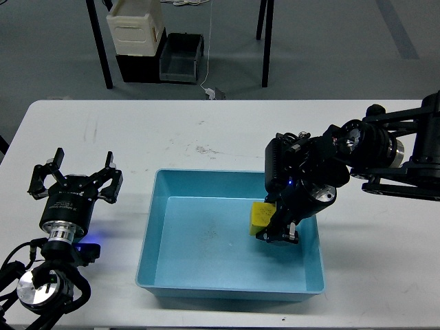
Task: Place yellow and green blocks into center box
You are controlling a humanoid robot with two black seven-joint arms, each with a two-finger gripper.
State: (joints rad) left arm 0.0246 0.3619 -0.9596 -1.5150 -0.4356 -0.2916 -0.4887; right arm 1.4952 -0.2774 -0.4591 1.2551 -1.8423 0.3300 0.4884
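Observation:
The light-blue tray [155,237] lies in the middle of the white table. My right gripper [277,232] reaches down into the tray's right half. It is shut on the yellow block [260,215], which sits tilted just above the tray floor, with its right side hidden by the fingers. My left gripper [75,180] is open and empty, pointing away from me, left of the tray and apart from it. The green block is not in view.
Beyond the table's far edge, on the floor, stand a cream-white crate [135,27] and a dark grey bin [181,58], between black table legs [100,45]. The table's front edge runs just below the tray.

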